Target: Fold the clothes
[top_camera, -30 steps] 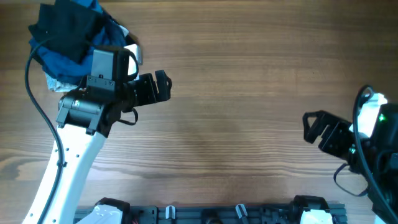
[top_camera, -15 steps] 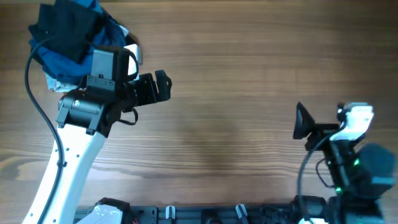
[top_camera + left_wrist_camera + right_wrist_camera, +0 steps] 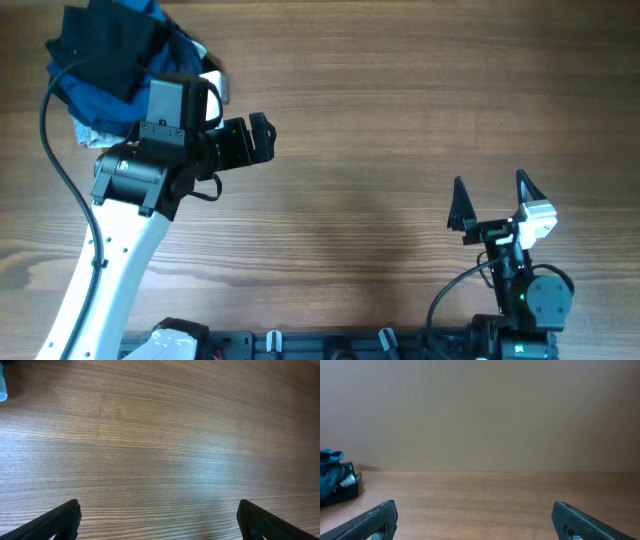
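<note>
While wide open, right claw [image 3: 490, 190] upright, left claw [image 3: 267, 138] outstretched.

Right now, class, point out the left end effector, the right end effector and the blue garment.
left end effector [image 3: 268, 137]: overhead view, midway between its fingertips.
right end effector [image 3: 490, 186]: overhead view, midway between its fingertips.
blue garment [image 3: 100, 100]: overhead view, its lower fold in the heap.

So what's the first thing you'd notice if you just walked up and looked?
The big black and white left arm reaching in from the left catches the eye first, with its left gripper open over bare wood. Behind it, in the far left corner of the table, sits a crumpled pile of blue and dark clothes. Near the front right, the right gripper has its two fingers spread wide like little horns.
</note>
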`<action>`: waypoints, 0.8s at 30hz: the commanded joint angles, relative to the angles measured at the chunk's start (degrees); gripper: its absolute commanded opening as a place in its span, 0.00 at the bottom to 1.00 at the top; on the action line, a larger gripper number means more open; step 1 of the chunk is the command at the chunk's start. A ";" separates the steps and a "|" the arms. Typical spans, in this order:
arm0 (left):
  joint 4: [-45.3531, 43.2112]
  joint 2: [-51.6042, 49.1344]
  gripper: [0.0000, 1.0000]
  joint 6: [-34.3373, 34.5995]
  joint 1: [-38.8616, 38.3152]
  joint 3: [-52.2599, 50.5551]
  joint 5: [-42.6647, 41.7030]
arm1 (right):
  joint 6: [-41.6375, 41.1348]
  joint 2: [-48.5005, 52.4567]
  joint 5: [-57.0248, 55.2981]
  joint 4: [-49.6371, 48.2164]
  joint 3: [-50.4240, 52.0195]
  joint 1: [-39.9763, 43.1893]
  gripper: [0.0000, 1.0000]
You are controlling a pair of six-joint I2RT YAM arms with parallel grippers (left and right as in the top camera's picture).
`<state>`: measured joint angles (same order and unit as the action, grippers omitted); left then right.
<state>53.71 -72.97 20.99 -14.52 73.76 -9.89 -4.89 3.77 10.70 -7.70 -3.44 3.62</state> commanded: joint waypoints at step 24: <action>-0.13 -0.20 1.00 -1.11 0.00 -0.20 0.55 | 3.04 -3.56 0.70 6.84 3.15 -0.24 1.00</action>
<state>53.71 -72.97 20.99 -14.52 73.76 -9.89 -2.26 0.89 10.70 -0.64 -0.36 3.62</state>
